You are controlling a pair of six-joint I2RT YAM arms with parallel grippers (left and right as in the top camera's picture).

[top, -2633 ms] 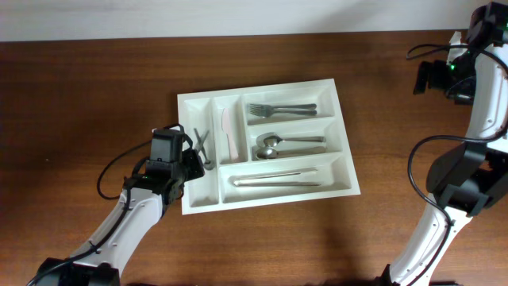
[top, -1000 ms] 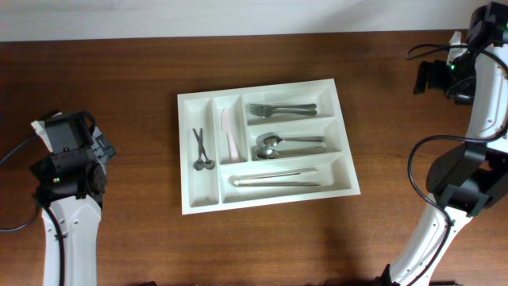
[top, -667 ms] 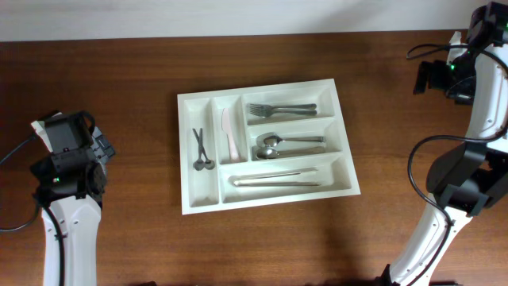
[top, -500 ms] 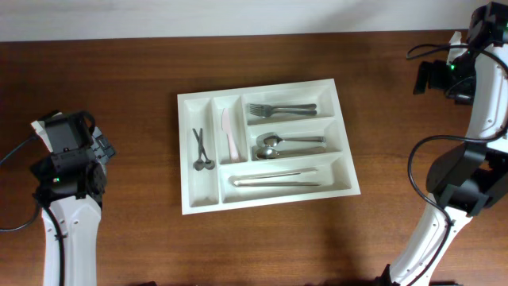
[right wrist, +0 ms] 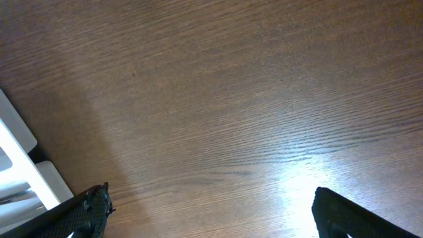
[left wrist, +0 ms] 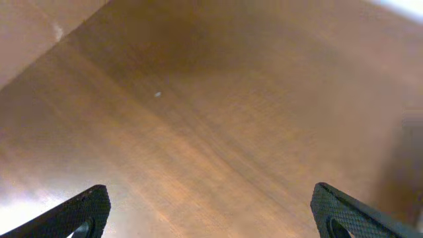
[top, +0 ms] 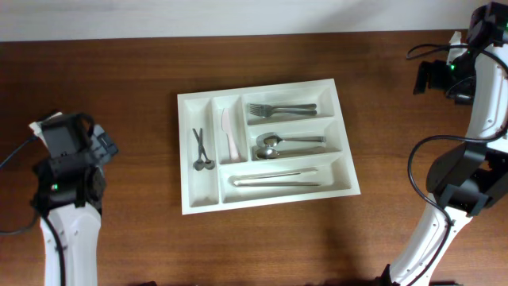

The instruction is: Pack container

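Observation:
The container (top: 202,191), a white tray with five compartments, lies in the middle of the brown table. Its two narrow upright slots hold small dark spoons (top: 202,151) and a pale knife (top: 229,135). The three long slots hold forks (top: 278,110), spoons (top: 286,144) and metal knives (top: 276,179). My left gripper (top: 101,148) (left wrist: 215,215) hangs open over bare wood well left of the container, nothing between its fingers. My right gripper (top: 432,77) (right wrist: 215,211) is open and empty too, over bare wood at the far right back.
The right arm's dark base (top: 460,187) and its cables stand at the table's right edge. The table's back edge (top: 238,36) meets a white wall. The container's edge (right wrist: 20,175) shows at the left edge of the right wrist view.
The left arm has drawn back from the container's left slot to the table's left side, leaving the small spoons there. Over the last second it held still, then began to move. The right arm has not moved.

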